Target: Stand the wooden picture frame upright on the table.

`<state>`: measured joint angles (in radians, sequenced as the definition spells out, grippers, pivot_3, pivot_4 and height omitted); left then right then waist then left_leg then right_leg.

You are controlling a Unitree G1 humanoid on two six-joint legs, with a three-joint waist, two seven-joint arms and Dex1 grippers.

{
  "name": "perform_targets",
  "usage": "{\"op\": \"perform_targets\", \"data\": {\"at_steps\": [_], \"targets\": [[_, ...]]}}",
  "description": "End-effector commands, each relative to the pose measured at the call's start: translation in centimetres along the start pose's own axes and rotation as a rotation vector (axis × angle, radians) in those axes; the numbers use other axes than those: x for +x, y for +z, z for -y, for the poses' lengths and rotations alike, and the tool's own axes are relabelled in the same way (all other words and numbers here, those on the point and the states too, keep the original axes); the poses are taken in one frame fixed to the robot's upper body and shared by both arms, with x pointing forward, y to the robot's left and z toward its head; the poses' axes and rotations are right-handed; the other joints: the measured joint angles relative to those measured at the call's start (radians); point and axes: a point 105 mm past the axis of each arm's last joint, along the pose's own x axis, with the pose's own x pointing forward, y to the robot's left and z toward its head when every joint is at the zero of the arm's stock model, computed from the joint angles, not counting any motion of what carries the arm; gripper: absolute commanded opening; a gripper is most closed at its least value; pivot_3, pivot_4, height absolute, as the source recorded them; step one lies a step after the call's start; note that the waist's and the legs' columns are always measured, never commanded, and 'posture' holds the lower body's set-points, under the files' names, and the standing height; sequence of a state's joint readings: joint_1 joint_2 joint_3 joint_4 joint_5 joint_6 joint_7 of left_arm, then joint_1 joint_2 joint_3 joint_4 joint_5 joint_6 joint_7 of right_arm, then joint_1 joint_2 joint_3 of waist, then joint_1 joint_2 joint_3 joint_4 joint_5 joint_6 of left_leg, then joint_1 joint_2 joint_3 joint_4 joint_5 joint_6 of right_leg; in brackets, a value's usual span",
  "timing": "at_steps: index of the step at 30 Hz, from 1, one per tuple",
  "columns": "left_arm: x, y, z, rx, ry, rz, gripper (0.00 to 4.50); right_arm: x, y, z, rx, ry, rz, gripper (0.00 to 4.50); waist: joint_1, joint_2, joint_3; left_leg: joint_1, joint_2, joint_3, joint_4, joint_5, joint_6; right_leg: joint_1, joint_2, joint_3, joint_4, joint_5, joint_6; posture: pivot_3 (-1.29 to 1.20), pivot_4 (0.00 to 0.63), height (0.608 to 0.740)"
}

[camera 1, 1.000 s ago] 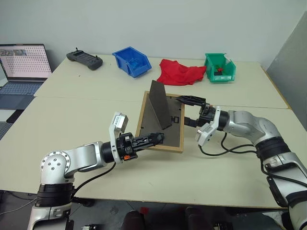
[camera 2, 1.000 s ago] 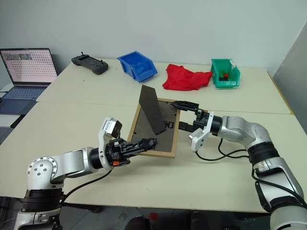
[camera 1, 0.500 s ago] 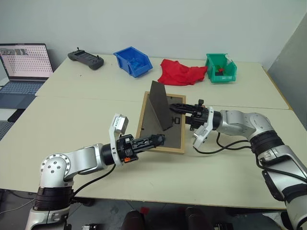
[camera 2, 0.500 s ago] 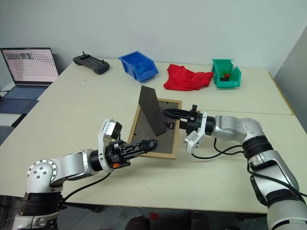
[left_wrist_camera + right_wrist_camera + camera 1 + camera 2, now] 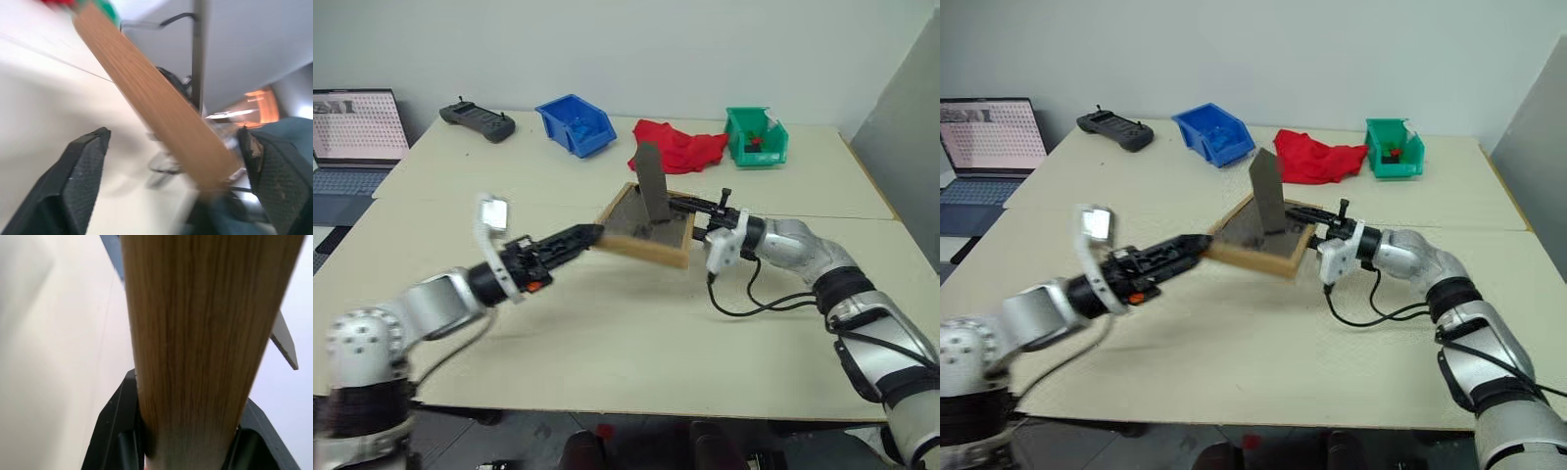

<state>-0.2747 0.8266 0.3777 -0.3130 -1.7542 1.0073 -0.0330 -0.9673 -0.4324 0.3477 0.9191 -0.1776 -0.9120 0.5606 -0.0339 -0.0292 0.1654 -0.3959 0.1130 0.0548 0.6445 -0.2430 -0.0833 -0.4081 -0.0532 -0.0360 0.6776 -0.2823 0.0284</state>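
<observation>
Near the middle of the head views, the wooden picture frame (image 5: 644, 227) is tilted off the table (image 5: 636, 323), dark back panel facing up and its fold-out stand (image 5: 652, 184) sticking upward. Frame's near edge looks raised above the tabletop; whether the far edge touches the table cannot be told.

Right gripper (image 5: 690, 208) comes in from the right of the picture and is clamped on the frame's right side; in the right wrist view the light-wood edge (image 5: 205, 333) sits squeezed between the two black fingers (image 5: 115, 431).

Left gripper (image 5: 582, 236) reaches from the lower left, tips at the frame's left corner. In the left wrist view its fingers (image 5: 80, 181) stand wide apart with the wooden edge (image 5: 151, 98) running between them, not pinched: released.

Along the top of the head views, well apart from the frame: laptop (image 5: 357, 132) at upper left, black controller (image 5: 478, 121), blue bin (image 5: 575, 124), red cloth (image 5: 677, 147), green bin (image 5: 757, 138).
</observation>
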Motion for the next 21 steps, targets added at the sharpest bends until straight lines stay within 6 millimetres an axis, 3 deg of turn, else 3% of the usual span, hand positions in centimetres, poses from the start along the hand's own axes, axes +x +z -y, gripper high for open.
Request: {"op": "perform_targets", "data": {"at_steps": [1, 3, 5, 10, 12, 16, 18, 21], "targets": [[-0.4, 0.4, 0.8, 0.407, 0.183, 0.007, 4.50, 0.7, -1.7, 1.8, 0.613, -0.011, -0.034, 1.31, 0.006, 0.004, 0.002, 0.000, -0.001, 0.000, 0.000, 0.000, 0.000, 0.000, -0.001, 0.000, 0.000, 0.000, 0.000, 0.00, 0.150, 0.740], [0.5, -1.2, 1.2, 0.580, 0.223, -0.023, 4.50, 1.8, -2.0, 1.0, 0.874, 0.036, -0.030, 1.31, 0.012, 0.004, 0.003, 0.000, -0.001, 0.000, 0.000, 0.000, 0.000, 0.001, -0.001, -0.001, 0.000, 0.000, 0.000, 0.00, 0.150, 0.740], [1.2, -2.5, 1.3, 0.667, 0.232, -0.025, 4.50, 2.5, -2.1, 0.0, 1.015, 0.083, -0.040, 1.31, 0.016, 0.005, 0.003, -0.001, -0.001, 0.001, 0.000, 0.000, 0.000, 0.000, -0.001, -0.001, 0.000, 0.000, 0.000, 0.00, 0.150, 0.740], [1.7, -5.0, 0.1, 0.696, 0.270, -0.005, 4.50, 3.3, -3.3, -2.5, 1.172, 0.062, -0.118, 1.31, 0.022, 0.005, 0.003, -0.003, -0.001, 0.001, -0.001, -0.001, 0.000, -0.004, 0.000, 0.000, 0.000, 0.000, 0.000, 0.00, 0.150, 0.740], [1.5, -5.5, -0.2, 0.661, 0.283, 0.017, 4.50, 3.2, -3.9, -4.4, 1.164, 0.079, -0.169, 1.31, 0.026, 0.005, 0.003, -0.004, -0.001, 0.002, 0.000, -0.001, 0.000, -0.005, 0.000, 0.000, 0.000, 0.000, 0.000, 0.00, 0.150, 0.740], [1.1, -5.9, -0.9, 0.663, 0.298, 0.015, 4.50, 2.9, -4.4, -5.9, 1.266, 0.069, -0.185, 1.31, 0.026, 0.005, 0.002, -0.003, 0.000, 0.003, 0.000, -0.003, 0.002, -0.005, 0.000, 0.001, 0.002, 0.000, 0.000, 0.00, 0.150, 0.740], [0.9, -6.0, -1.2, 0.668, 0.301, 0.008, 4.50, 2.6, -4.5, -6.2, 1.280, 0.066, -0.185, 2.02, 0.026, 0.004, 0.002, -0.002, 0.000, 0.003, 0.000, -0.003, 0.003, -0.005, 0.000, 0.001, 0.003, 0.000, 0.000, 0.00, 0.150, 0.740], [1.0, -5.9, -1.7, 0.671, 0.295, -0.002, 4.50, 1.7, -5.1, -6.7, 1.253, 0.064, -0.217, 2.65, 0.027, 0.004, 0.002, -0.003, -0.001, 0.003, 0.000, -0.003, 0.003, -0.005, 0.000, 0.001, 0.002, 0.000, 0.000, 0.00, 0.150, 0.740]]}}
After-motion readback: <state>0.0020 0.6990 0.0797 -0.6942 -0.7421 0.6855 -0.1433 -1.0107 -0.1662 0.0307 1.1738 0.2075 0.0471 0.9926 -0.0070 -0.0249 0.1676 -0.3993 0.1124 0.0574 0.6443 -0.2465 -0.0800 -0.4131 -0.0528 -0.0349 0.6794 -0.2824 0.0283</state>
